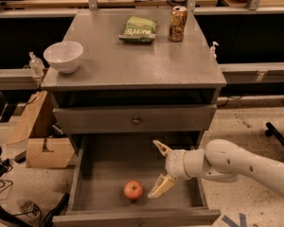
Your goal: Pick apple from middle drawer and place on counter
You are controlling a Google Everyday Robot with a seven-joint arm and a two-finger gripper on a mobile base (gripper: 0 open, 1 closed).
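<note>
Now gripper (153, 169) spread wide beside round red apple (133, 190) in flat grey middle drawer (104, 169).

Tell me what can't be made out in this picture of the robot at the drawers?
Camera view:
- The arm behind the end effector, open over the middle drawer right of the apple, is cut off by the right edge.
- Closed upper drawer: its front hides the contents.
- Can label: too blurred to read.

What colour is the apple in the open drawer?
The apple is red-orange, camera view; the open hand hovers beside it.
</note>
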